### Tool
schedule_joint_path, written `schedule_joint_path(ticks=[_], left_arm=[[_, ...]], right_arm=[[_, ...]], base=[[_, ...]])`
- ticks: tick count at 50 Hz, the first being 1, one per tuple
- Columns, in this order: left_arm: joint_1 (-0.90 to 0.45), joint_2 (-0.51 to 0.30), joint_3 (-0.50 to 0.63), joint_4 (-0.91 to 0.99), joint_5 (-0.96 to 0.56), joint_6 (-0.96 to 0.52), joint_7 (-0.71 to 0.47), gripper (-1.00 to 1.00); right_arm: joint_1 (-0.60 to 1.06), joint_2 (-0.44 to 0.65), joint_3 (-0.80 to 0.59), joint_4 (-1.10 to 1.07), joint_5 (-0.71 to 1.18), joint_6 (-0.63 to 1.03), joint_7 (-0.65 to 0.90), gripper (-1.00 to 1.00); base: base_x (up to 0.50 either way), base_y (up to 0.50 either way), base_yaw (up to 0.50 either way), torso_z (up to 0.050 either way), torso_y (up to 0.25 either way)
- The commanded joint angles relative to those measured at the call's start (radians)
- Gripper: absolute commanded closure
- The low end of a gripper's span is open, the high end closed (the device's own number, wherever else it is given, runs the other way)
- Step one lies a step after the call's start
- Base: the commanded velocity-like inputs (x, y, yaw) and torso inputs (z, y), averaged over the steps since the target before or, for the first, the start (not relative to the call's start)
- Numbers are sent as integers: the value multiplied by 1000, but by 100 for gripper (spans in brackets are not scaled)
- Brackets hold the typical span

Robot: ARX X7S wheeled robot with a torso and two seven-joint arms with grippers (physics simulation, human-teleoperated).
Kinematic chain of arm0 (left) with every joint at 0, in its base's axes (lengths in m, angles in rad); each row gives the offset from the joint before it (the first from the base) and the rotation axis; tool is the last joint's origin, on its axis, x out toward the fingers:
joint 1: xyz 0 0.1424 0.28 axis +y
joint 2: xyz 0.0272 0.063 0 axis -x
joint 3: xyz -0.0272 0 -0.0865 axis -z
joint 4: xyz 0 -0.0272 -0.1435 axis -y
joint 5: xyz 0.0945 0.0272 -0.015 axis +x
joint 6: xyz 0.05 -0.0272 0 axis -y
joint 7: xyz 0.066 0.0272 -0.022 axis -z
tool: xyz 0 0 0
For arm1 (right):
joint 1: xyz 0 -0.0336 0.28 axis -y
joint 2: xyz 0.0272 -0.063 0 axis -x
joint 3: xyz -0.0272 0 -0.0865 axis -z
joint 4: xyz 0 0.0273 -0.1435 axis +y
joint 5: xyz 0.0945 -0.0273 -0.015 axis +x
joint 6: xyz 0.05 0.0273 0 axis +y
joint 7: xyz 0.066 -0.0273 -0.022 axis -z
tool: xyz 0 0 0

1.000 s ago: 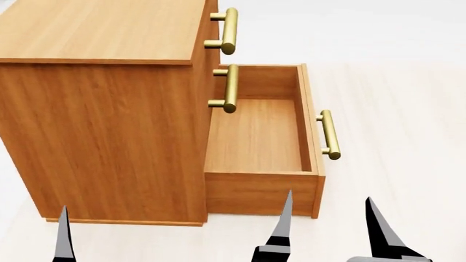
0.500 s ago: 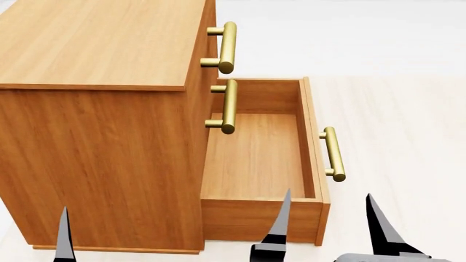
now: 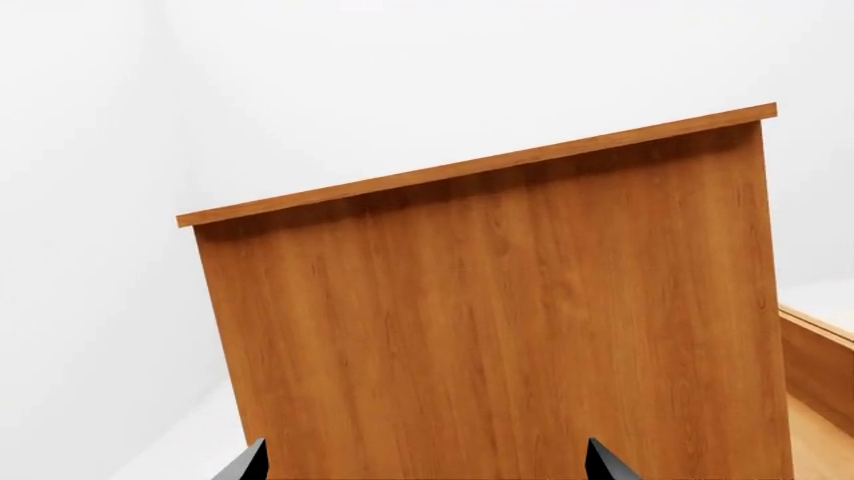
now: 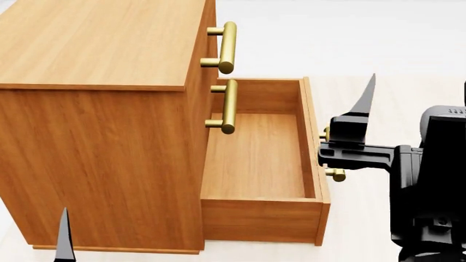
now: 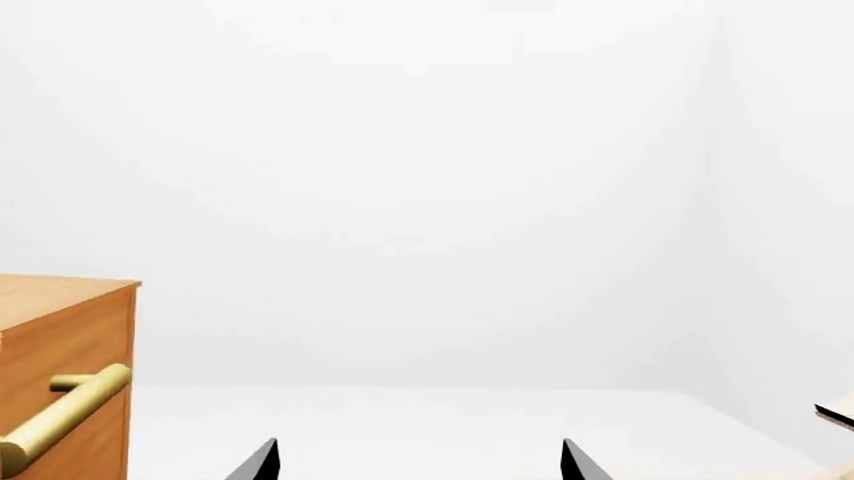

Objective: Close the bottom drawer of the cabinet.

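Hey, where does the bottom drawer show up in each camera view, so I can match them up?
Head view: the bottom drawer is pulled open, centre-right, beside the right hand.
Left wrist view: only a sliver at the right edge.
Right wrist view: not in it.
Shared landmark: the cabinet, whose plain side fills the left wrist view.

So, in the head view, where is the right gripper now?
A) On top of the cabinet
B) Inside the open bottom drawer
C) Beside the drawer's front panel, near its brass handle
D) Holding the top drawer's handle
C: the right gripper is raised outside the front panel of the bottom drawer, partly covering its brass handle; the drawer is open.
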Motion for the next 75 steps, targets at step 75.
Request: schedule_joint_path(ticks=[75], left_arm=[[-8,-35,31,-29,-28,21,-45,-100]], right_arm=[[-80,-80,-166,1246,-221,-823,-199,-100]], base=[[0,0,0,0,0]])
